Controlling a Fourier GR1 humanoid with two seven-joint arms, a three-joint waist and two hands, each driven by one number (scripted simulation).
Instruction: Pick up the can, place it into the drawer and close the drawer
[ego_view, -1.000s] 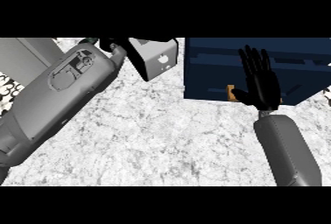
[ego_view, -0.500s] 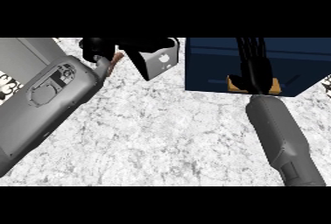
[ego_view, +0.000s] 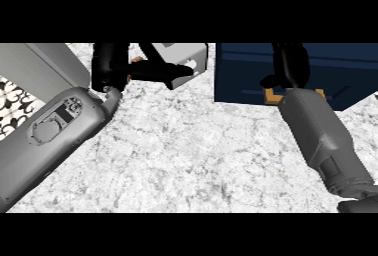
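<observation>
Fingers (ego_view: 166, 71) of L hand (ego_view: 111, 65) curl round the can (ego_view: 136, 60); only a brown sliver shows btwn them, at counter's (ego_view: 192, 150) top left. R hand (ego_view: 289, 62): fingers straight, pressed together, lying over the drawer (ego_view: 347, 65), tips cut by upper edge. Counter flat, white-grey mottled stone. Light grey box (ego_view: 188, 52) w/ rounded corner just behind L hand, beside drawer. Drawer dark blue, boxy. Black-white patterned patch (ego_view: 15, 106) far left. Forearms grey, smooth.
</observation>
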